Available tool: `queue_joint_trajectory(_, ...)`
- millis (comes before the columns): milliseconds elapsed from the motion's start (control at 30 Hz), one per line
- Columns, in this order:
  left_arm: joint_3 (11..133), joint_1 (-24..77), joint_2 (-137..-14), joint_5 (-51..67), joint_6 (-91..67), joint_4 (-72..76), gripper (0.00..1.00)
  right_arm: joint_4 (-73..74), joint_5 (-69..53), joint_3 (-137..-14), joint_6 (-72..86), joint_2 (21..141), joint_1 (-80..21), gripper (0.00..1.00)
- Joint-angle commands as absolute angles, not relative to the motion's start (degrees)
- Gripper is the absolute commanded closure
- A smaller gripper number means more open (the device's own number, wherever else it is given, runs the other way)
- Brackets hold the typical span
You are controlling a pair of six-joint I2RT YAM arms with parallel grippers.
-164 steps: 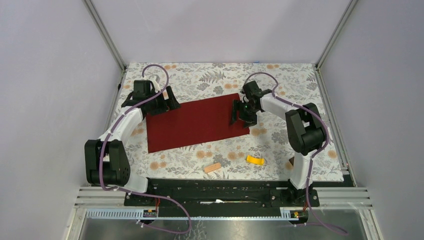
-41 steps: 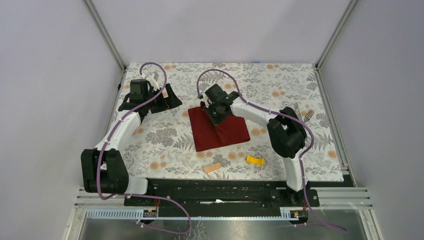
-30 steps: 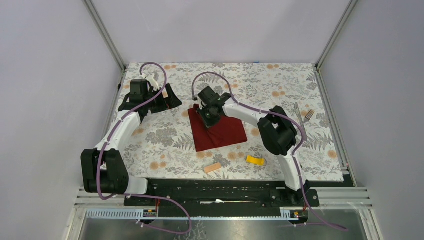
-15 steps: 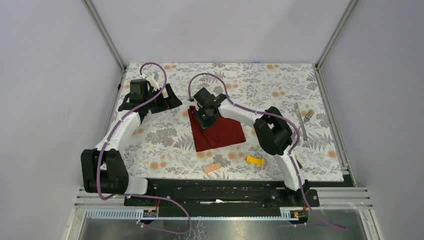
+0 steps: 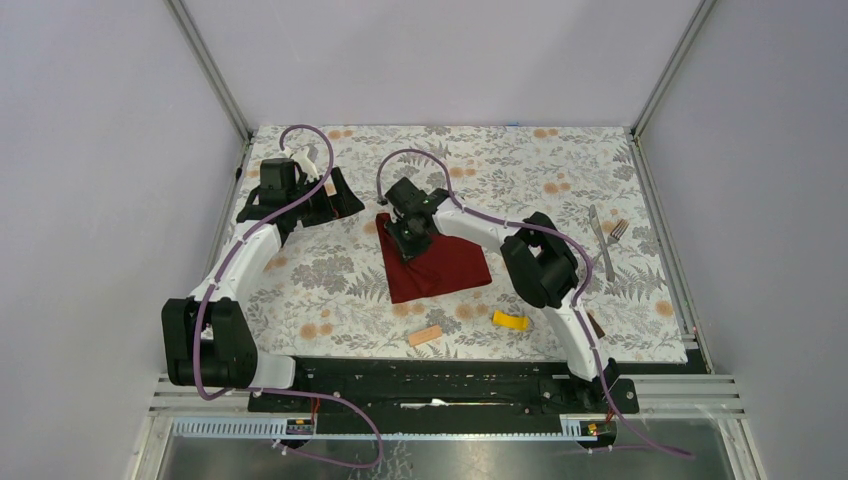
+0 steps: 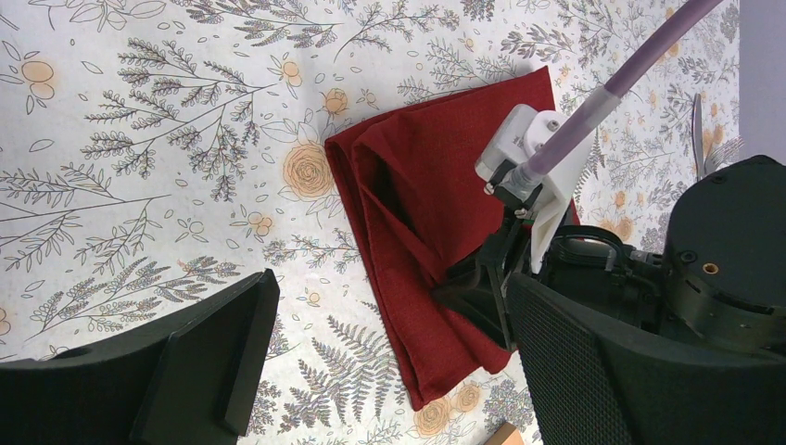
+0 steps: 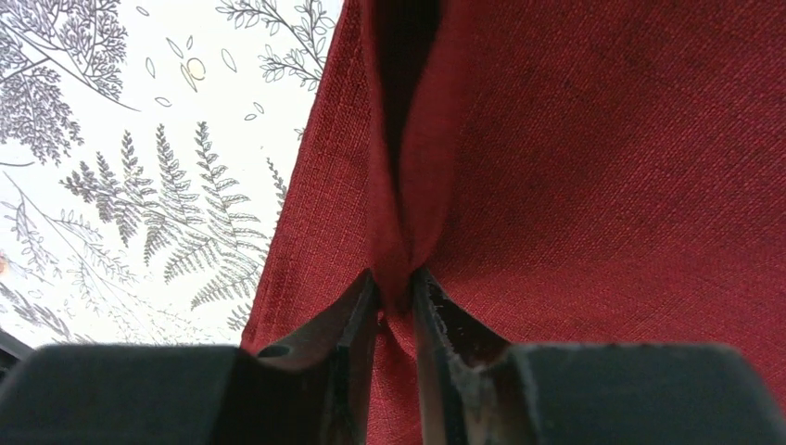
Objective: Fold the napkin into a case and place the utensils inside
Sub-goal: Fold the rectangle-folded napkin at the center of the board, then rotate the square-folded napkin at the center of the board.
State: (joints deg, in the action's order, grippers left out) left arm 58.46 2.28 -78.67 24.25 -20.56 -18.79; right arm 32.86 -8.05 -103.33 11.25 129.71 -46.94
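On the floral tablecloth the napkin is now seen doubled over into a narrower shape (earlier it was spread flat and wide). A ridge at its edge is pinched between the fingers of the right gripper, which has been carried leftward across it. The left gripper is kept wide apart, with the napkin ahead of its fingers, untouched. The knife and fork are left well apart from both.

The table's middle is taken up by the folded napkin, its far left corner covered by the right gripper, and its right side is crossed by the right arm. Bare tablecloth is found between napkin and left gripper. The near strip is obstructed by a tan block and a yellow block; knife and fork lie well apart, far right
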Motion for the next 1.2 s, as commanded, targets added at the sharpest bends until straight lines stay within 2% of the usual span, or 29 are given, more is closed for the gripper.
queue_joint_trajectory(0, 58.1, 2.0, -76.6, 25.1, -19.9, -17.1, 0.01, 33.3, -10.2, -106.1, 13.9, 128.4, -47.4, 0.64)
queue_joint_trajectory(133, 58.0, 2.0, -76.6, 25.2, -19.9, -17.1, 0.01, 28.2, -23.4, -101.9, 21.3, 121.9, -45.1, 0.46)
queue_joint_trajectory(233, 57.9, 2.0, -76.9, 25.5, -20.1, -16.9, 0.01, 20.9, -28.8, -92.7, 25.6, 115.0, -43.1, 0.36)
queue_joint_trajectory(367, 57.7, 2.2, -77.7, 26.3, -20.5, -16.6, 0.01, 9.9, -34.8, -77.8, 29.5, 106.5, -37.9, 0.28)
queue_joint_trajectory(500, 57.8, 2.8, -78.4, 27.5, -21.4, -16.5, 0.01, 1.2, -37.7, -66.9, 31.8, 102.9, -35.9, 0.27)
queue_joint_trajectory(600, 57.8, 3.1, -78.5, 29.6, -24.4, -16.4, 0.01, -8.5, -38.9, -61.8, 36.2, 103.1, -36.0, 0.31)
queue_joint_trajectory(633, 57.0, 3.1, -78.4, 30.5, -25.6, -16.0, 0.01, -12.7, -39.5, -60.2, 38.8, 103.5, -36.0, 0.35)
queue_joint_trajectory(700, 54.7, 3.2, -78.7, 32.6, -28.1, -13.1, 0.02, -21.8, -41.9, -57.8, 44.6, 105.3, -36.1, 0.48)
queue_joint_trajectory(767, 53.2, 4.0, -81.7, 36.3, -30.9, -10.2, 0.07, -27.4, -41.9, -56.4, 48.5, 106.5, -36.1, 0.55)
queue_joint_trajectory(800, 53.1, 4.6, -84.0, 38.2, -32.5, -9.1, 0.14, -28.5, -41.4, -55.9, 49.4, 106.7, -36.1, 0.59)
queue_joint_trajectory(900, 53.4, 6.6, -90.8, 38.6, -36.9, -4.9, 0.43, -23.9, -37.6, -55.6, 47.1, 106.0, -35.8, 0.62)
queue_joint_trajectory(967, 54.8, 7.7, -94.3, 38.1, -39.5, -2.3, 0.56, -20.3, -36.4, -55.7, 44.6, 105.6, -35.5, 0.61)
queue_joint_trajectory(1033, 56.9, 9.4, -96.8, 37.0, -40.9, -0.5, 0.62, -18.2, -35.8, -55.2, 42.6, 104.8, -34.8, 0.57)
queue_joint_trajectory(1167, 61.4, 11.1, -102.8, 34.3, -41.0, -0.2, 0.65, -18.4, -36.2, -51.2, 41.4, 102.4, -30.6, 0.46)
